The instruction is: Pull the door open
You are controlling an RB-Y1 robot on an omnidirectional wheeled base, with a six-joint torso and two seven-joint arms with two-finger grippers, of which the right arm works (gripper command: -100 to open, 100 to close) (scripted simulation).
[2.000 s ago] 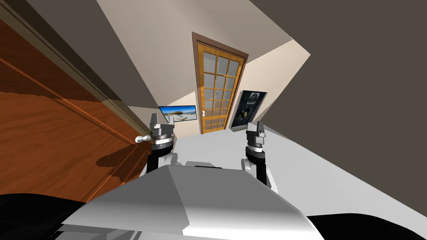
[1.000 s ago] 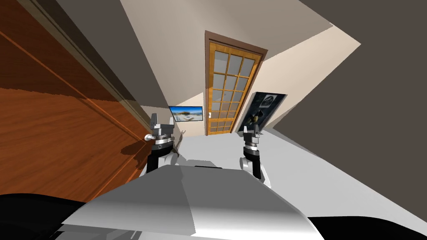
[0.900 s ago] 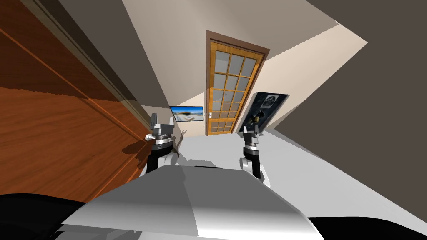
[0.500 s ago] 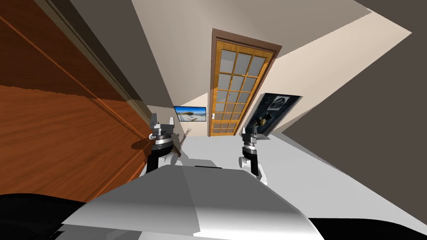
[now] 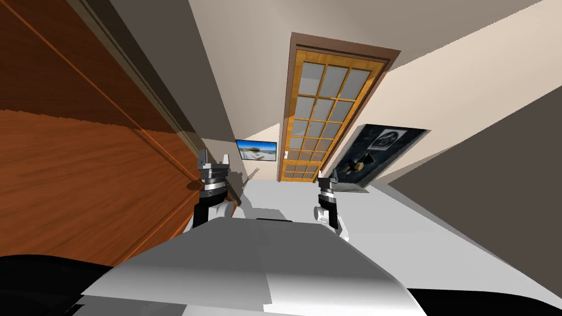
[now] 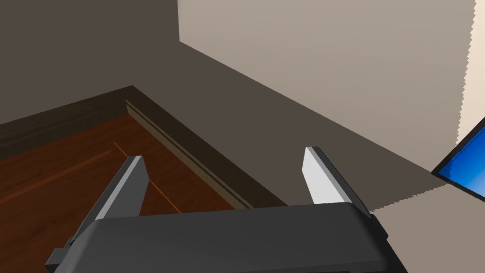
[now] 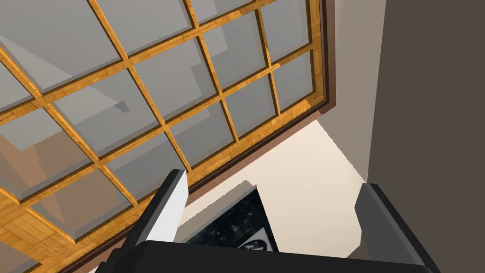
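Head view: left gripper (image 5: 214,158) spread wide and empty just beside the brown door (image 5: 82,175); pulling back now would likely grip nothing.

A yellow-framed glass door (image 5: 324,120) stands at the far end, in a cream wall (image 5: 439,82). A blue picture (image 5: 256,149) hangs on one side of it, a dark poster (image 5: 378,151) on the other. The floor (image 5: 417,230) is pale grey.
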